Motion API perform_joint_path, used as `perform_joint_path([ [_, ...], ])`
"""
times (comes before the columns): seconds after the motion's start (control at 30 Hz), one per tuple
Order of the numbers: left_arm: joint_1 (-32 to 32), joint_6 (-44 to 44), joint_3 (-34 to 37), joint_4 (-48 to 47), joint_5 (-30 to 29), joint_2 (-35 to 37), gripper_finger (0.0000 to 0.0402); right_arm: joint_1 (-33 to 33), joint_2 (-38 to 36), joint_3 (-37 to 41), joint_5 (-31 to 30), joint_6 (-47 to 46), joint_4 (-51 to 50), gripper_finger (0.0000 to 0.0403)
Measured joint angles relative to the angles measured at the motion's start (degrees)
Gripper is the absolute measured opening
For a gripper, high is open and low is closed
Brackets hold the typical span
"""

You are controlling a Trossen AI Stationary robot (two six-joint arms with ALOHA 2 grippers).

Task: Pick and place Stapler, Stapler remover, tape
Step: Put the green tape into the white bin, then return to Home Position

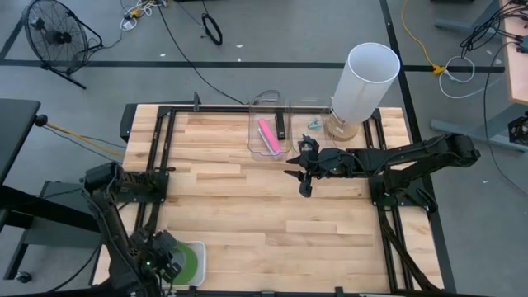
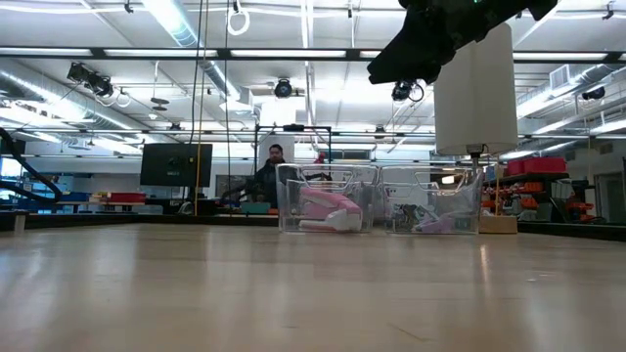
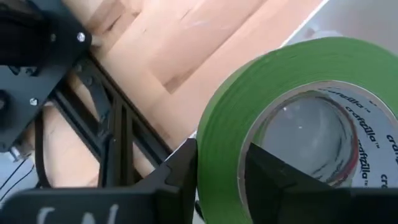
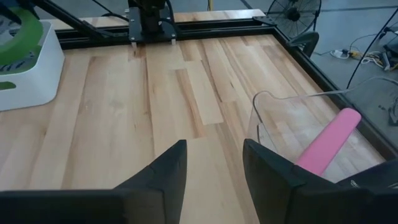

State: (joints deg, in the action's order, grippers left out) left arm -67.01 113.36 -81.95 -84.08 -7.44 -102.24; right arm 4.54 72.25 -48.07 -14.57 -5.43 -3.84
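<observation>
Tape: you can count one green roll [image 1: 186, 262] at the tabletop's near left corner, over a white tray [image 1: 199, 247], with the left gripper [image 3: 221, 174] straddling its wall. Your right gripper [image 4: 214, 163] hangs parted and empty in front of two clear bins [image 1: 252, 132] at the far edge.

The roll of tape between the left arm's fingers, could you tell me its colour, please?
Green roll of tape, seen best in the left wrist view.
</observation>
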Motion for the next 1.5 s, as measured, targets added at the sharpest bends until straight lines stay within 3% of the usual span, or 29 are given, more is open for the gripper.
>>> perform_joint_path([
  [0.23,0.59,0.29,0.00,1.79,-2.86,-0.09,0.0127,0.00,0.02,0.00,0.00,0.00,0.00,0.0158],
  [0.83,0.97,4.74,0.00,4.45,-1.93,-0.09,0.0142,0.00,0.02,0.00,0.00,-0.04,-0.04,0.0158],
  [1.03,0.97,7.07,-0.02,4.29,-1.98,-0.09,0.0181,0.00,0.02,0.00,0.00,-0.04,-0.04,0.0158],
  [1.17,0.97,2.99,-0.02,2.62,-2.25,-0.09,0.0210,0.00,0.02,0.00,0.00,-0.04,-0.04,0.0158],
  [1.37,1.96,-1.73,-0.02,2.86,-12.65,-0.11,0.0219,0.00,0.02,0.00,0.00,-0.04,0.11,0.0158],
  [1.5,5.73,-10.29,-0.02,2.94,-26.06,-0.11,0.0220,0.00,0.02,0.00,0.20,-0.04,1.63,0.0158],
])
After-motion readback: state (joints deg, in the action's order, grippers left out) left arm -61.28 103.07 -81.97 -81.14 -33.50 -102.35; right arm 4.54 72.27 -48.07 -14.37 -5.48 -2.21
